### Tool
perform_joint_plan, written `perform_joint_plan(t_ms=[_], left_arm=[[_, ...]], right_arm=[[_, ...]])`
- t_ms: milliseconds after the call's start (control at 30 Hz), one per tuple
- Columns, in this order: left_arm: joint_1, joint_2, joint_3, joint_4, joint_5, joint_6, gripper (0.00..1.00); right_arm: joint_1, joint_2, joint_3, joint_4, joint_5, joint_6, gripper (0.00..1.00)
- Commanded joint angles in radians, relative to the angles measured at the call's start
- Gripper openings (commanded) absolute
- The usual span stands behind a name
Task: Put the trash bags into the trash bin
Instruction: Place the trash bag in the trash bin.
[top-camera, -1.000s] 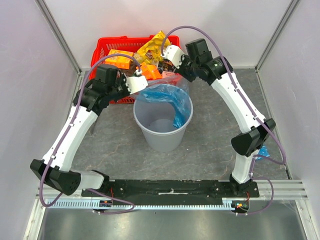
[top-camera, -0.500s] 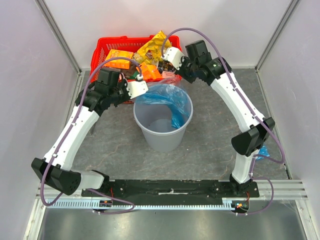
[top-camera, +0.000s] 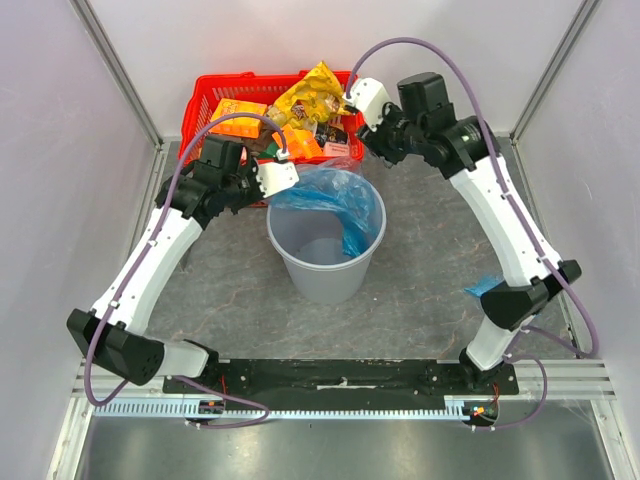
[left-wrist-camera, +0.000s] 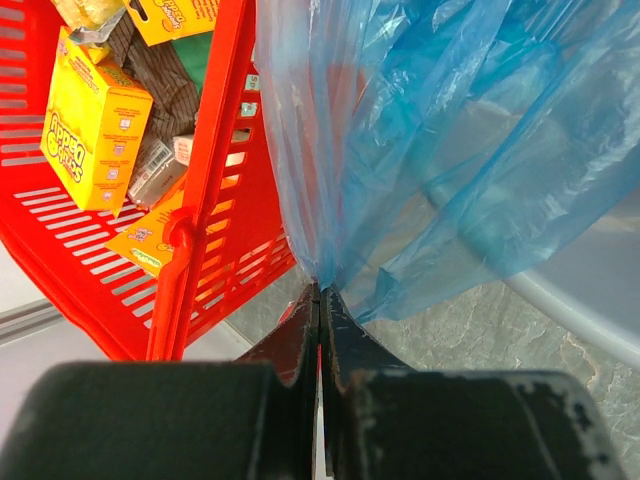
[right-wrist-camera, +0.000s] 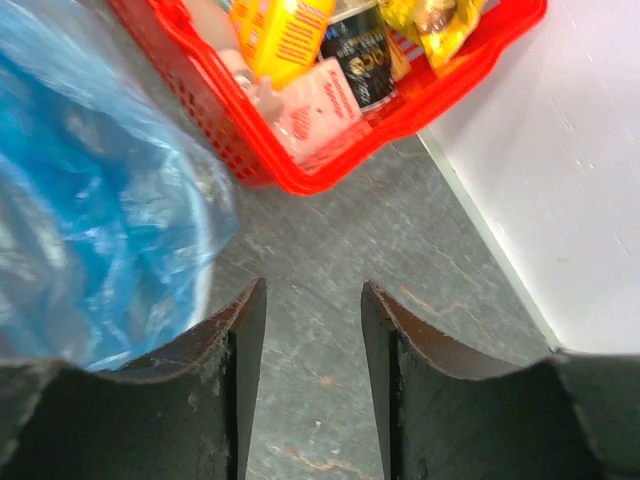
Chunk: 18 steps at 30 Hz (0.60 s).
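Starting at the left of the overhead view, the left tool (left-wrist-camera: 320, 298) is seen clamped shut on a fold of the trash bag (top-camera: 340, 200), with the thin blue film pinched right at the fingertips. Behind it, upper left of centre, a red basket (top-camera: 205, 100) filled with snack packs is set against the back wall. The bag is draped over the far rim of the trash bin (top-camera: 325, 272), part of it hanging down inside and part bulging above the rim. The grey bin is stood upright in the middle of the counter (top-camera: 420, 250), just in front of the basket. Right of the bag, the right tool (right-wrist-camera: 308, 300) is held over bare counter beside the basket's corner, its jaws parted with nothing between them. At the lower right, a second scrap of blue film (top-camera: 482, 287) is partly hidden by the right arm's elbow.
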Motion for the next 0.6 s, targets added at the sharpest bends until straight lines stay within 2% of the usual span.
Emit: perform_joint_plan(t_ms=[0, 133, 300, 567], left_arm=[[-0.002, 0.006, 0.037, 0.005, 0.000, -0.025, 0.02], [0.000, 0.003, 0.037, 0.003, -0.003, -0.026, 0.02], [-0.002, 0.001, 0.041, 0.005, -0.004, -0.026, 0.02], [-0.002, 0.000, 0.037, 0.005, -0.003, -0.025, 0.02]], right_arm=[[0.001, -0.065, -0.008, -0.038, -0.139, 0.078, 0.52], [-0.001, -0.056, -0.045, -0.042, -0.212, 0.116, 0.56], [0.001, -0.025, -0.095, -0.023, -0.256, 0.143, 0.67], [0.001, -0.002, -0.161, 0.020, -0.269, 0.152, 0.71]])
